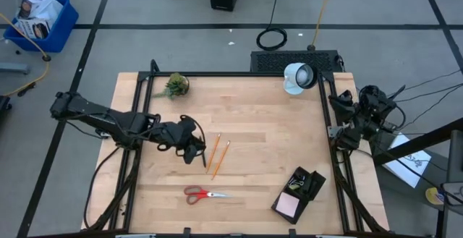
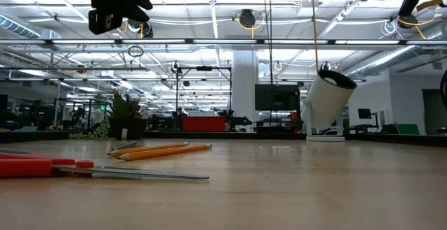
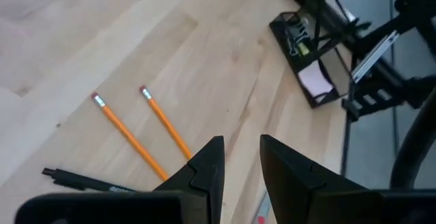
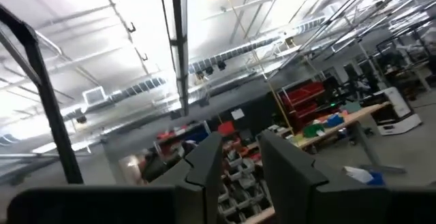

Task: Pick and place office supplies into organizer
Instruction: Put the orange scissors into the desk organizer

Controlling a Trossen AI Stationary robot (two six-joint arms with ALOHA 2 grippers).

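Observation:
Two orange-yellow pencils (image 1: 217,155) (image 3: 129,139) lie side by side on the wooden table, with a black pen (image 3: 88,181) beside them. Red-handled scissors (image 1: 204,193) (image 2: 63,168) lie flat nearer the near edge. The black organizer (image 1: 299,193) (image 3: 306,57) sits near the right near corner and holds a pink sticky-note pad (image 1: 288,205) (image 3: 317,81) and black clips (image 3: 298,37). My left gripper (image 1: 192,148) (image 3: 240,142) hovers open above the table just left of the pencils and touches nothing. My right gripper (image 4: 240,137) is moving, open, at the table's right edge, pointing up into the room.
A small green potted plant (image 1: 176,86) (image 2: 126,118) stands near the far left corner. A round white lamp (image 1: 298,77) (image 2: 328,101) stands at the far edge on the right. Bare wood lies between the pencils and the organizer.

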